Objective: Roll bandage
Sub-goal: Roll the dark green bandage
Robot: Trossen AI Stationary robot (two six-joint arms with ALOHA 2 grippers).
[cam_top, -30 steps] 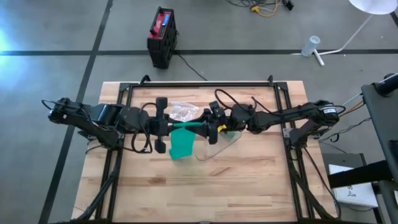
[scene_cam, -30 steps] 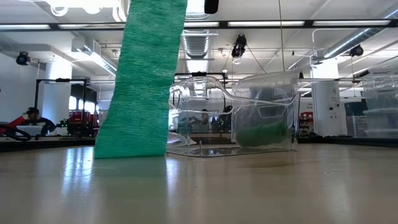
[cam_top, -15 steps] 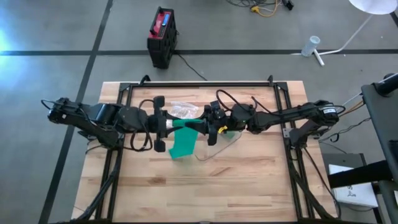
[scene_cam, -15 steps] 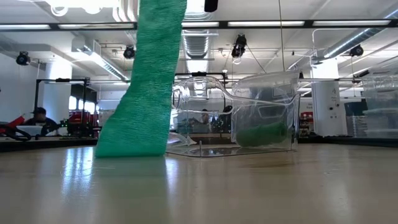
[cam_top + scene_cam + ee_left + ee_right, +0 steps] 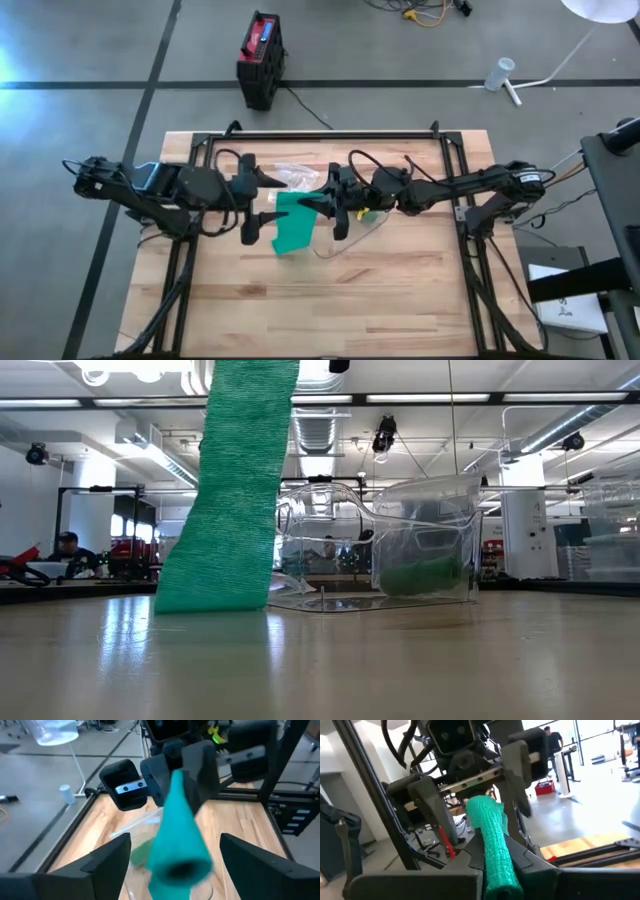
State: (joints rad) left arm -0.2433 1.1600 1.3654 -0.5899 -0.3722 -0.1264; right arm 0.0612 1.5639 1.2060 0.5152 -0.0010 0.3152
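High view: both arms reach toward each other over the middle of the wooden worktop. The left gripper has its fingers spread wide, one toward the far edge and one toward the near edge, and they hold nothing. Between them lies the tip of the rolled end of the green bandage, which runs across to the right gripper. The right gripper is closed on that rolled part. From the roll a loose flat length of bandage hangs down onto the worktop. A clear plastic container stands just beside it, under the right arm, and a crumpled clear wrapper lies on the far side of the grippers.

Low view: the loose green strip comes down from above and its lower end rests on the worktop. Behind it and to its right stands the clear container, with something green inside.

Left wrist view: the rolled bandage points toward the camera between the two widely parted fingers, touching neither. The right gripper clamps its far end.

Right wrist view: the roll is pinched between this gripper's closed fingers, and its free end reaches between the left gripper's open fingers.
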